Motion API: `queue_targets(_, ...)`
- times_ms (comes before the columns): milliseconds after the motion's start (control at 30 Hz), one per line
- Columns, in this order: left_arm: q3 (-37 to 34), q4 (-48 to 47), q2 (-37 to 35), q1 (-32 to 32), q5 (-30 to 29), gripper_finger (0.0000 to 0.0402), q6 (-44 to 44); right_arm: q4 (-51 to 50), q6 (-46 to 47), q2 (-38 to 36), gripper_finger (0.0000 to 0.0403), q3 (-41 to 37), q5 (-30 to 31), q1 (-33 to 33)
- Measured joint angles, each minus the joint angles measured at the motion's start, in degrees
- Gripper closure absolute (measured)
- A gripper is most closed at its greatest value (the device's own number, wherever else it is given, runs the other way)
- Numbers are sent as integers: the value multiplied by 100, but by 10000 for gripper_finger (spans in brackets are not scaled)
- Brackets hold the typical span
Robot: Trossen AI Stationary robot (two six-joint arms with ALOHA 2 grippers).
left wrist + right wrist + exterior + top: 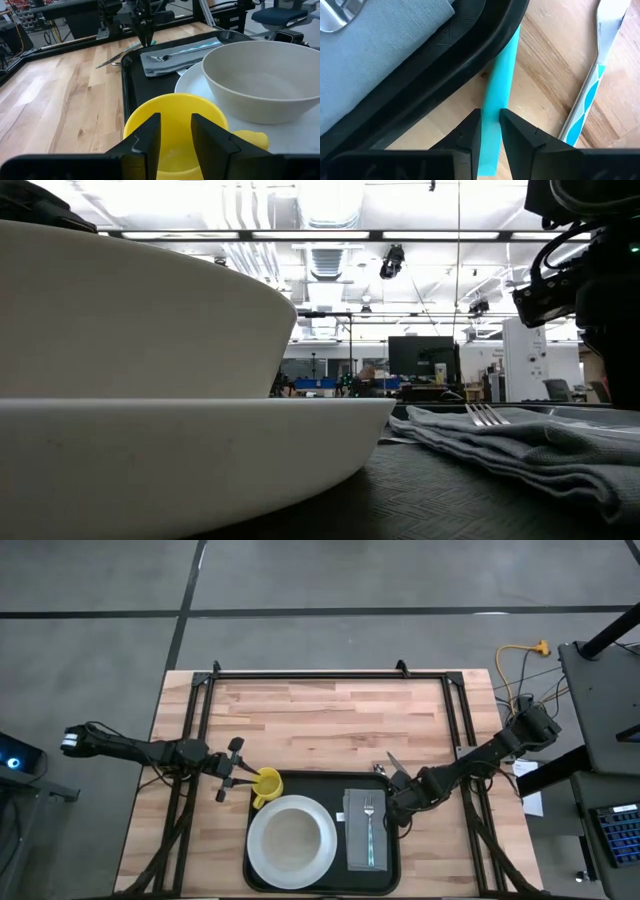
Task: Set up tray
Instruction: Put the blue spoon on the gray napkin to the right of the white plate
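The large flat black rectangular tray [318, 783] with rounded corners and a low rim lies at the near middle of the light wooden slatted surface [330, 715]. On it a round white plate [263, 855] carrying a white bowl [295, 833] sits at the left, and a folded grey cloth napkin [360, 830] with a silver metal fork [369, 825] on top lies at the right. A small yellow plastic cup [267, 785] stands at the tray's far left corner, just beside the plate. The left hand [243, 778] reaches in from the left, and its two dark fingers [145, 137] are part open at the cup's rim, not gripping it. The right hand [397, 798] comes in from the right at the tray's far right edge; its fingers [467, 132] pinch a flat turquoise plastic handle [499, 90] that lies on the wood against the tray's outer rim. Just beside it on the wood lies another utensil [592, 80] with a silver blade and a turquoise-patterned handle, apart from the tray.
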Motion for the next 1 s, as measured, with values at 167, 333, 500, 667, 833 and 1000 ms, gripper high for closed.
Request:
queue_targets(167,0,0,1,-2,0,307,0,0,-63,4,333,-7,0,0)
queue_targets(333,0,1,2,-2,0,307,0,2,-147,15,321,-18,27,0)
queue_targets(500,0,0,2,0,0,307,0,88,-177,49,305,-48,68,-3)
queue_targets(667,0,0,2,-2,0,307,0,57,-219,42,297,-48,115,-6)
queue_targets(833,0,0,2,-2,0,307,0,40,-222,39,313,-47,46,-6)
queue_targets(1000,0,0,0,-1,0,307,1,-53,-177,28,349,-44,22,-7)
